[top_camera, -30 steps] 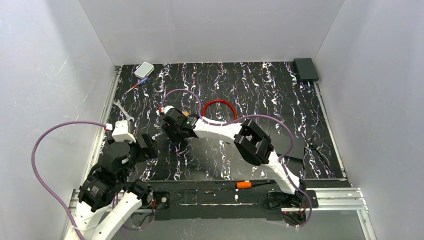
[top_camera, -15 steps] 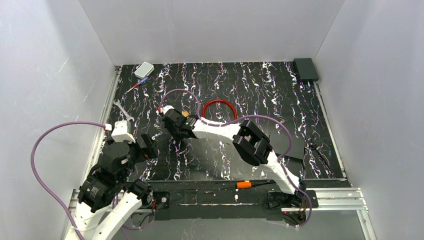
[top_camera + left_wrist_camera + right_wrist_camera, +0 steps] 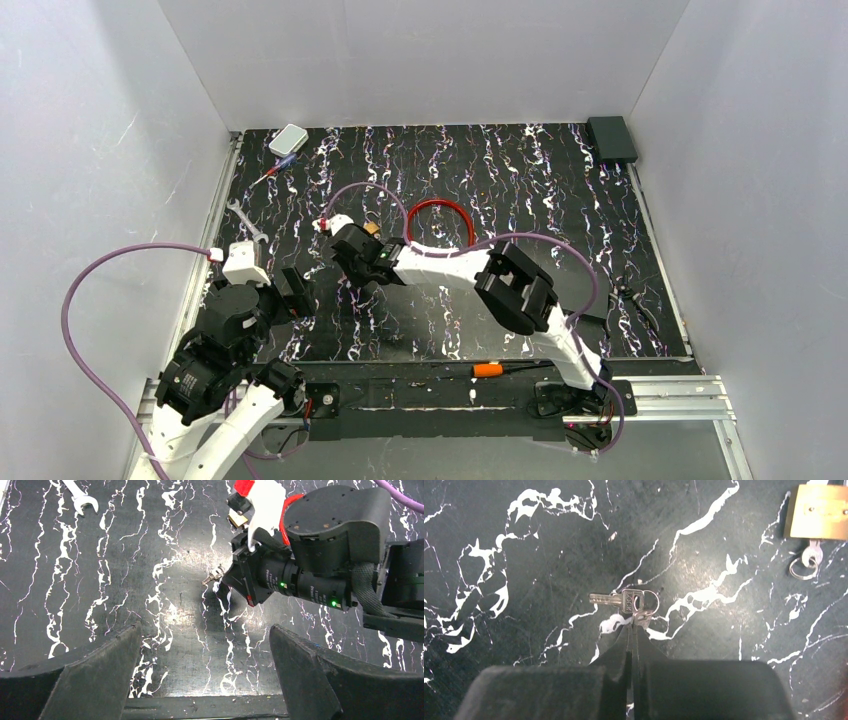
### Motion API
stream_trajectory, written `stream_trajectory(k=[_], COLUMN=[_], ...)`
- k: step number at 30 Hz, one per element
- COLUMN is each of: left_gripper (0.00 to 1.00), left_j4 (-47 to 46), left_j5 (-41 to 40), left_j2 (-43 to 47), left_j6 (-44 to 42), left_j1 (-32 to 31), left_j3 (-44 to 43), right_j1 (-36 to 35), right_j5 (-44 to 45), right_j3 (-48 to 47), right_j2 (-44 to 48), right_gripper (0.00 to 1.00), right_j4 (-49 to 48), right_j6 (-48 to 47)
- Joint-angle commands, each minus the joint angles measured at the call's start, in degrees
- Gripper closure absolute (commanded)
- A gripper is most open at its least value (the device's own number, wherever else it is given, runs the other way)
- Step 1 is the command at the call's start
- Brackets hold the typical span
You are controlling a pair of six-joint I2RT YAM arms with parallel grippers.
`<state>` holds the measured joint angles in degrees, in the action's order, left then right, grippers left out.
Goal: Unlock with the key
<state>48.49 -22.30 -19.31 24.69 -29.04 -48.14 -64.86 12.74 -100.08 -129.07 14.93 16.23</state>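
The key (image 3: 624,601) is a tiny silvery one on a small ring with a second key, on the black marbled mat. My right gripper (image 3: 633,624) is shut on the key bunch, pinching it at the fingertips. In the left wrist view the key (image 3: 214,575) sticks out from the right gripper (image 3: 223,584). The little brass padlock (image 3: 819,519) lies apart at the upper right, with another small key and ring (image 3: 810,560) at its base. The padlock (image 3: 372,228) sits just behind the right wrist. My left gripper (image 3: 205,680) hovers wide open near the left front, holding nothing.
A silver wrench (image 3: 245,220) lies at the left edge and a red ring (image 3: 440,218) at mid-table. An orange-handled tool (image 3: 490,369) rests on the front rail. At the back are a white box (image 3: 288,139) and a black box (image 3: 611,138).
My right gripper has closed its fingers on the key bunch, and its wrist shifted slightly right and nearer. The left arm has not moved.
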Motion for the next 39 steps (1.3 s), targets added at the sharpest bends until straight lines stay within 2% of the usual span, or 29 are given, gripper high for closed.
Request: stream_trajectory(k=[1,13,21,26,33,39], left_gripper=[0.02,0.02,0.09,0.13,0.17,0.21], left_j4=[1.31,1.43,2.16,3.03,6.93,1.63], left_j5=[-2.14,-0.43,1.62,7.20,10.03,15.63], left_j2=[0.09,-1.48,-2.50,-3.36,-9.54,-13.32], left_j6=[0.23,0.67,3.22,12.23,27.95,38.82], left_j1=[0.26,0.27,0.27,0.30,0.30,0.28], left_j3=[0.18,0.00,-0.99,-0.29,-0.57,1.72], right_j1=[-0.09,-0.09,-0.08,-0.09,-0.12,-0.93], right_j5=[-1.48,-3.64,-7.88,-8.01,-6.92,-4.85], right_j3=[4.87,17.48,27.09,30.65,35.34,37.48], right_j2=[4.18,15.77,24.83,29.22,35.23,38.64], right_gripper=[0.99,0.99,0.99,0.99,0.99,0.99], right_j4=[0.79,-7.64,-14.01,-14.40,-17.20,-17.60], right_j6=[-0.85,-4.25,-10.70,-13.65,-18.32,-20.42])
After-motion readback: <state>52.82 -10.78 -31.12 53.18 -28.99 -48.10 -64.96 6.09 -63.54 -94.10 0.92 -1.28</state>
